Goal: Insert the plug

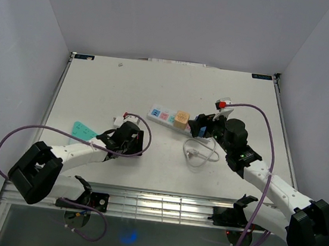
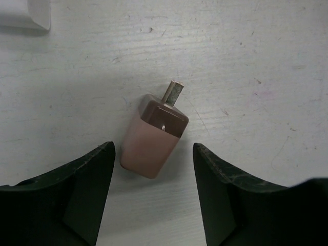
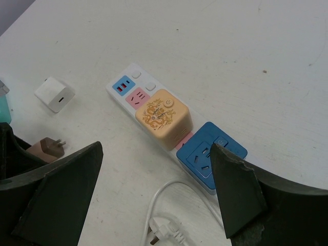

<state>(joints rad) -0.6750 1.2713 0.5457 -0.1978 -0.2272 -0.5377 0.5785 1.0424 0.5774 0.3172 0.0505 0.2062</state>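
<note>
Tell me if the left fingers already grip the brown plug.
No: the brown plug lies on the table between the left fingers, a wide gap on its right.

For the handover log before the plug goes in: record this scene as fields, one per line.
left gripper: open, fingers either side of brown plug, not touching
brown plug: lying flat, prongs away from gripper
right gripper: open, near power strip, holding nothing
power strip: orange cube adapter plugged in; blue socket free
white charger: lying loose, unplugged

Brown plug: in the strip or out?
Out. Brown plug lies on its side on the table, prongs bare, between the left fingers, off the power strip.
</note>
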